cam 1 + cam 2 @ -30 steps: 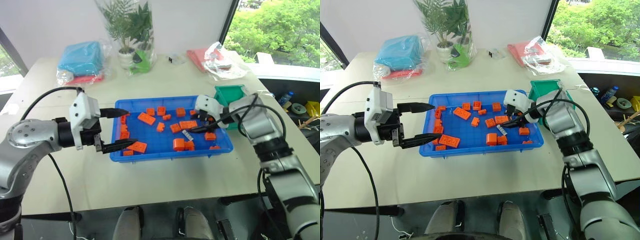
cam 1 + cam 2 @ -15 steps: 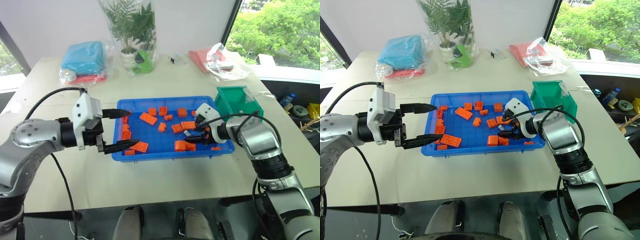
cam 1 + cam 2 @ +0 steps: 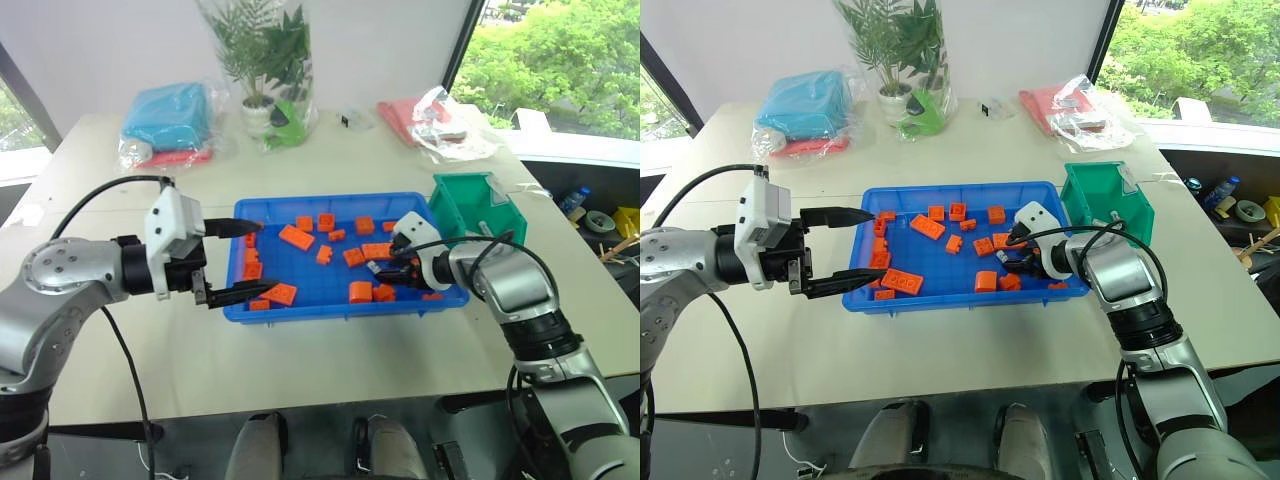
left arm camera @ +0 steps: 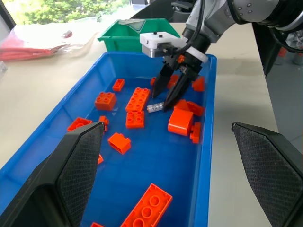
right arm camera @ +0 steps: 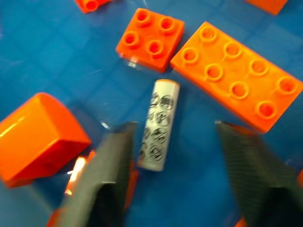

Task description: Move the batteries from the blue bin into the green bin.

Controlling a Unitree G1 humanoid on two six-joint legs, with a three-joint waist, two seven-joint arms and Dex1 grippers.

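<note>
Right claw (image 4: 163, 97) lowered into blue bin (image 4: 204, 142), fingers narrowed — astride battery (image 5: 159, 125)

- Orange plastic toy building bricks (image 3: 295, 237), scattered flat, some square, some long with two rows of studs; one smooth-topped block (image 4: 181, 122) among them.
- Pale beige tabletop (image 3: 330, 340), broad and matte.
- Green leafy potted plant (image 3: 262, 45) in a white pot, wrapped in clear plastic film, at the far edge of the table.
- Light-blue bundle in a clear bag (image 3: 165, 115), lying over something red, far left of the table.
- Red flat packet in crumpled clear plastic (image 3: 432, 118), far right of the table.
- Small dark object (image 3: 343, 121) between plant and red packet; too small to identify.
- Green trees (image 3: 560, 60) beyond the window.
</note>
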